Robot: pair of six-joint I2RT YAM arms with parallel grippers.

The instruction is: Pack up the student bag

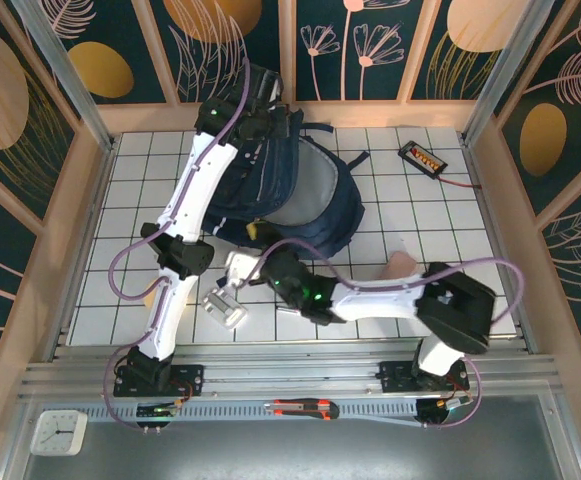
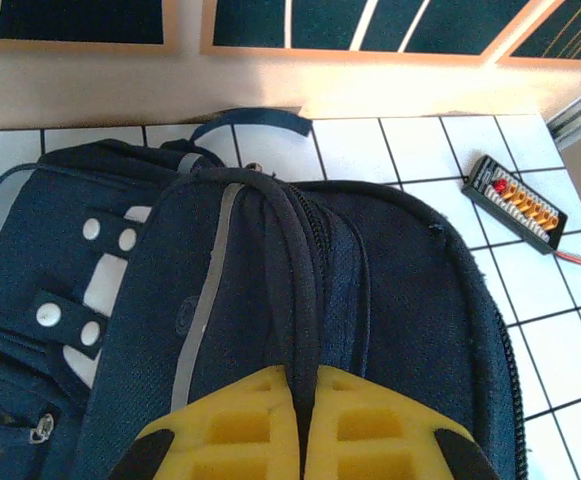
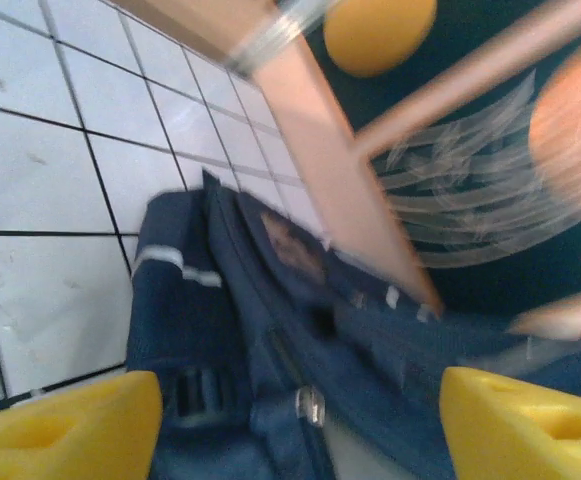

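One bag (image 1: 305,190). Two claws: the left claw (image 2: 302,420) pinches a bag ridge, its fingers cut off below. The right claw (image 3: 300,410) is spread, with the bag ahead blurred. One board (image 2: 518,203) lies ahead-right of the left claw.

black charger board (image 1: 421,158) far right on the white tiled table (image 1: 135,200); near edge — clock (image 1: 58,432), red-black cutter (image 1: 305,408)

Left gripper (image 2: 303,390) pinched closed, right gripper (image 3: 300,420) spread wide
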